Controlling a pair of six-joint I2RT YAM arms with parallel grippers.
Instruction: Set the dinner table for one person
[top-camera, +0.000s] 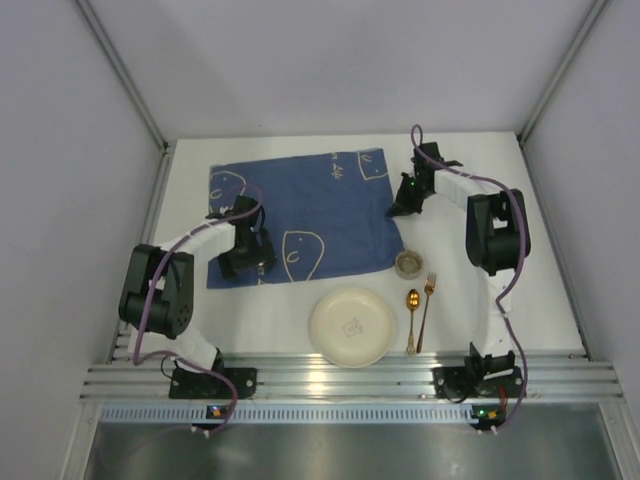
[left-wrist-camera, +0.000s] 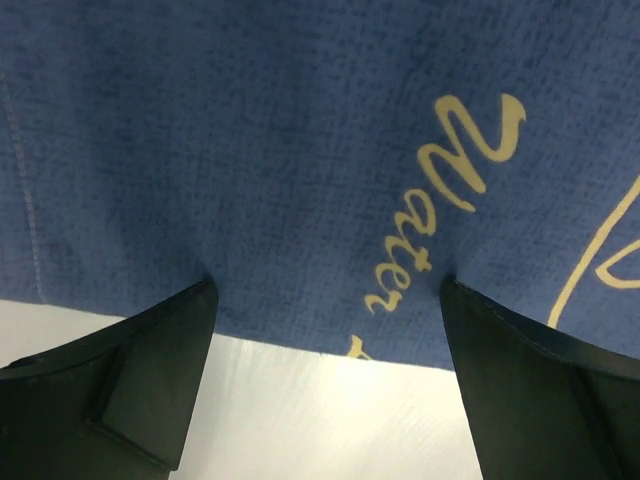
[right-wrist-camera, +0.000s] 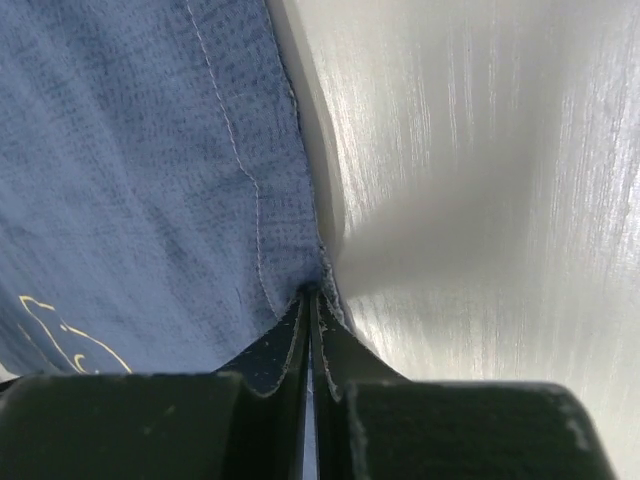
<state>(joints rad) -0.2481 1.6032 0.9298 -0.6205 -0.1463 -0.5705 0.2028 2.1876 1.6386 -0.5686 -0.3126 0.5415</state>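
A blue cloth (top-camera: 300, 215) with pale fish outlines lies spread on the white dinner table (top-camera: 460, 300). My left gripper (top-camera: 245, 268) is open and hangs over the cloth's near edge (left-wrist-camera: 300, 200); its fingers (left-wrist-camera: 150, 360) straddle the hem, with bare table (left-wrist-camera: 320, 420) between them. My right gripper (top-camera: 405, 205) is shut on the cloth's right edge (right-wrist-camera: 200, 150), pinching the hem at the fingertips (right-wrist-camera: 312, 300). A cream plate (top-camera: 352, 326), a small bowl (top-camera: 410, 264), a gold spoon (top-camera: 412, 315) and a gold fork (top-camera: 425, 308) lie near the front of the table.
Grey walls enclose the table on three sides. An aluminium rail (top-camera: 350, 378) runs along the near edge with both arm bases on it. The plate, bowl and cutlery sit just off the cloth's near right corner.
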